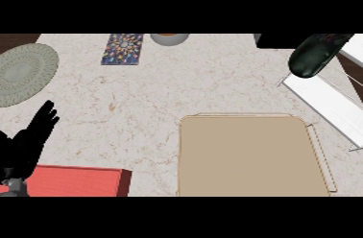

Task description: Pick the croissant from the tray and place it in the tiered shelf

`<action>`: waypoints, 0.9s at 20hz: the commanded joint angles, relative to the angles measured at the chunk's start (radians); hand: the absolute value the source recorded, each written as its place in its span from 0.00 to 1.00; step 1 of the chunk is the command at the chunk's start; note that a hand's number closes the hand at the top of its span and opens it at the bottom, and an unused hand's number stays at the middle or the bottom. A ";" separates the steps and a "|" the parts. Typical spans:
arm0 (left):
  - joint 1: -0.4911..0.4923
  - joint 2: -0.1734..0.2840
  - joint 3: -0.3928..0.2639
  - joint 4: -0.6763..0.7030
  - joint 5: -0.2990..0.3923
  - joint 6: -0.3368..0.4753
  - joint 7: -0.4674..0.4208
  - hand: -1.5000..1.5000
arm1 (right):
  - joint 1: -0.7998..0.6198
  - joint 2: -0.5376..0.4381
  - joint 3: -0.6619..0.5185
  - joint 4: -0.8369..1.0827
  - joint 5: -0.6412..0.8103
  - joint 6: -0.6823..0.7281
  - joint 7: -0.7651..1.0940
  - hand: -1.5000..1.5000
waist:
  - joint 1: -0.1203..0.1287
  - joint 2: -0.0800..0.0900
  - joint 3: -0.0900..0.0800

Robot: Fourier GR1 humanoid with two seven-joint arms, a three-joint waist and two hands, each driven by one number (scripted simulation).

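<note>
While right hand (pixel 318 53) is out of view, croissant is hidden.

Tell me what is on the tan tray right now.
Nothing shows on the tray: its whole tan surface is bare, no croissant. A dark eggplant is up at the white shelf, and the right hand is out of view. The left hand rests open at the left edge.

We saw a smooth marble-looking counter (pixel 142 98), a matt tan tray (pixel 248 155), a woven-looking round mat (pixel 25 71), and a glossy dark green eggplant.
</note>
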 commanded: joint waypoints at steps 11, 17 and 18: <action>-0.036 0.023 0.041 0.049 0.000 -0.041 -0.020 0.50 | 0.112 -0.047 -0.169 0.277 -0.064 -0.400 -0.069 1.00 | 0.000 0.003 0.001; -0.009 0.003 0.044 0.054 -0.017 -0.041 -0.053 0.50 | 0.150 -0.138 -0.130 0.421 -0.091 -0.365 -0.149 0.00 | 0.000 0.001 0.000; -0.021 0.030 0.055 -0.011 0.008 -0.054 0.027 0.50 | 0.093 -0.181 -0.122 0.435 -0.098 -0.317 -0.136 0.00 | 0.003 0.000 0.000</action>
